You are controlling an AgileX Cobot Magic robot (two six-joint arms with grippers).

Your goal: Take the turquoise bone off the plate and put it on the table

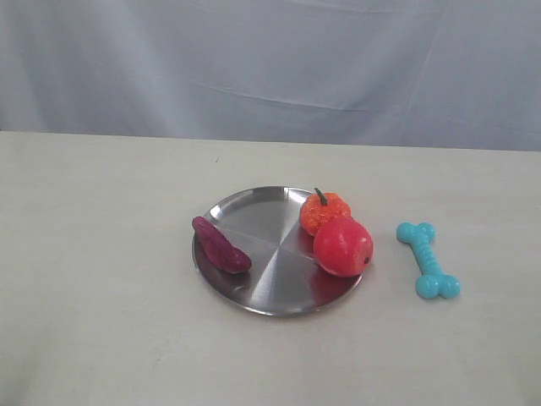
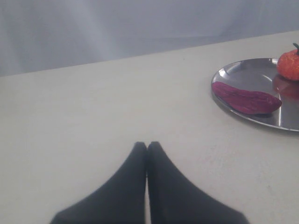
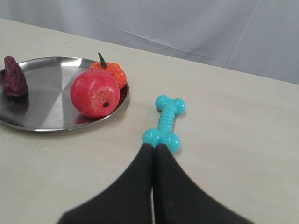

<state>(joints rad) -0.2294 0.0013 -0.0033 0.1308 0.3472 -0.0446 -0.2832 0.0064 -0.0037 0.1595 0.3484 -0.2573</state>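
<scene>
Broadly, the scene is a matte cream-beige table (image 1: 101, 338), flat and lightly mottled, running back to a pale grey-white cloth backdrop (image 1: 270, 68) that hangs in soft folds and closes off the room behind it.

Near the middle of the table sits the round, shiny silver metal plate (image 1: 262, 222), its brushed face catching streaks of light. Three things rest on it: a dark purple, elongated sweet potato (image 1: 221, 246) lying along the left rim, a small orange pumpkin (image 1: 325, 211) with a green stem at the back right, and a glossy red apple (image 1: 342, 245) touching the pumpkin's front and sitting at the right rim.

The turquoise bone (image 1: 428, 260), a small ribbed rubber toy with two knobs at each end, lies flat on the bare table to the right of the plate, clear of its rim and apart from the apple.

The black left gripper (image 2: 147, 145) has its two fingers pressed together with nothing between them, over bare table to the side of the plate. The black right gripper (image 3: 153, 147) is likewise closed and empty, its tips held well above the table, not touching the bone.
</scene>
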